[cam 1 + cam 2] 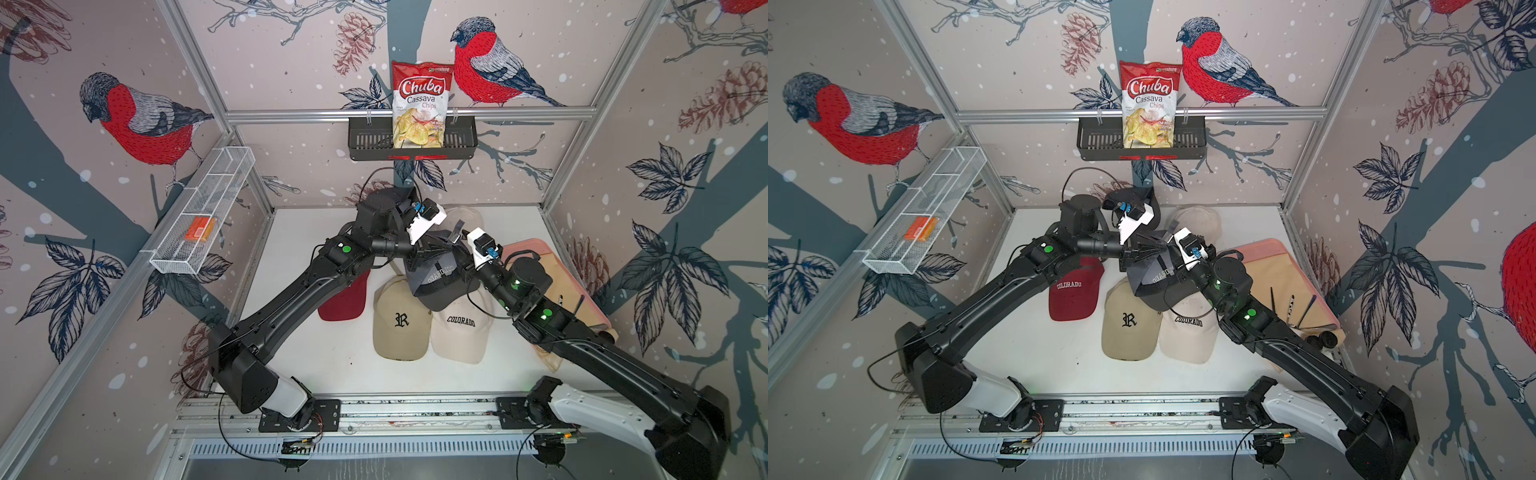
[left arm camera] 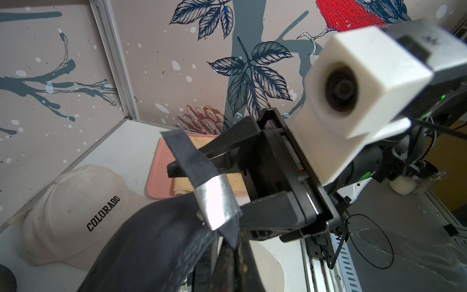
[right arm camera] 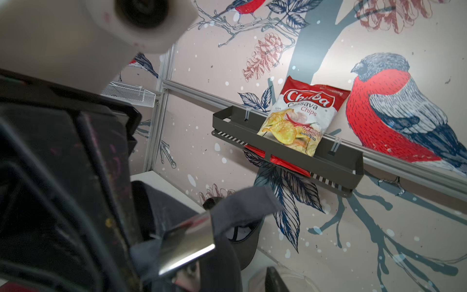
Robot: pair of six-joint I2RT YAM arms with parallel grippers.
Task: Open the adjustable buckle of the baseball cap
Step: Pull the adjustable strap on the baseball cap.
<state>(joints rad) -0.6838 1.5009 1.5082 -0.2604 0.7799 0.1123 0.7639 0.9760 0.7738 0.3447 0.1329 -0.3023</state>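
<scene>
A dark grey baseball cap (image 1: 440, 282) (image 1: 1154, 278) hangs above the table between both arms. Its shiny metal buckle (image 2: 217, 202) (image 3: 187, 242) sits on the back strap, and the strap's loose end (image 2: 187, 154) (image 3: 242, 204) sticks out past it. My left gripper (image 2: 232, 252) (image 1: 432, 249) is shut on the strap just below the buckle. My right gripper (image 2: 207, 192) (image 1: 455, 245) faces it with its jaws apart on either side of the buckle and strap end, gripping nothing. One of its fingers (image 3: 275, 280) shows apart from the buckle.
Under the held cap lie a beige "R" cap (image 1: 401, 324), a cream COLORADO cap (image 1: 461, 332) and a red cap (image 1: 1075, 291). Another cream cap (image 1: 469, 216) lies at the back. A pink tray (image 1: 540, 257) is at the right. A chips bag (image 1: 417, 104) stands in the wall basket.
</scene>
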